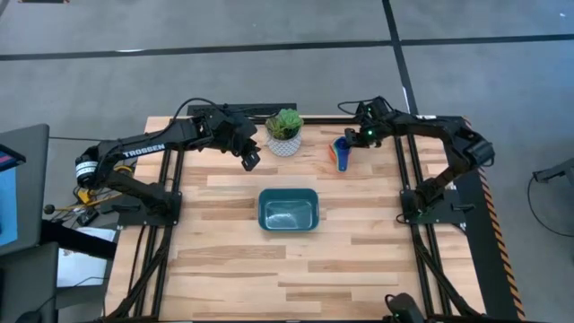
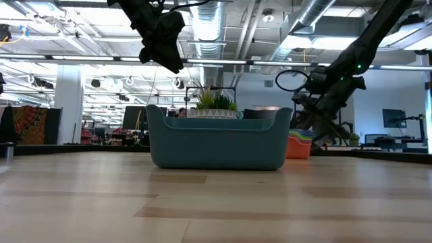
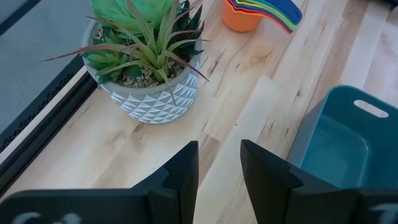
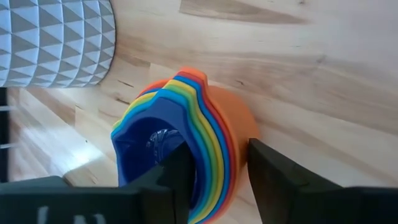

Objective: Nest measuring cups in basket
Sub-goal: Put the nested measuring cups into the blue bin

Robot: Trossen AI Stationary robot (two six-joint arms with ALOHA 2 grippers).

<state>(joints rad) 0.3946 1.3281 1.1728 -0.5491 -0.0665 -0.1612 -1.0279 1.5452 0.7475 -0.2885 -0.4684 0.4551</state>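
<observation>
The measuring cups are nested in one rainbow stack, blue innermost and orange outermost, standing on the table near its far edge, right of the potted plant. They also show in the low view and the left wrist view. My right gripper is down on the stack. The dark teal basket sits mid-table with nothing in it. My left gripper hangs open above the table, left of the plant, touching nothing. My right gripper comes from above at the stack's side wall. One finger is inside the blue cup and the other is outside the orange cup, with the nested walls between them. The stack's base stands on the table.
A white patterned pot with a green plant stands at the far edge between the two grippers, close to the cups. The basket's rim rises in front of it in the low view. Bare wood lies around the basket and toward the near edge.
</observation>
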